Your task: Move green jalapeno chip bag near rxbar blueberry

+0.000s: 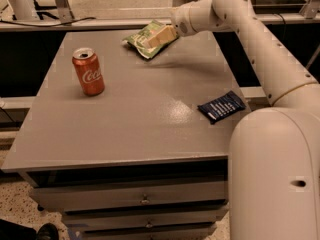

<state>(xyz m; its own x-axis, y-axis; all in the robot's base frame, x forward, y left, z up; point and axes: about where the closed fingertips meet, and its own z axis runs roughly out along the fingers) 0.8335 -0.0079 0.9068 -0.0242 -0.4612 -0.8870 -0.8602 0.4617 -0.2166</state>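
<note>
Barely begun: the end effector [161,35] is at the green jalapeno chip bag [138,40] on the far edge of the table [125,134], and I cannot tell its hold. The rxbar blueberry [221,106] lies well apart.

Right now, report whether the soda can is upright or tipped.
Upright: the red soda can stands on its base, top rim up. The gripper is at the green jalapeno chip bag.

The cream-tan gripper [159,36], on a glossy white arm [260,49], is moving above the bag [137,40], which is green with pale lettering. Well left of the gripper in view, the can [88,72] is red with white script and a silver top. Nearer the camera and right of the gripper, the bar [221,106] is dark navy with fine white print, on a plain grey table [125,124].
</note>
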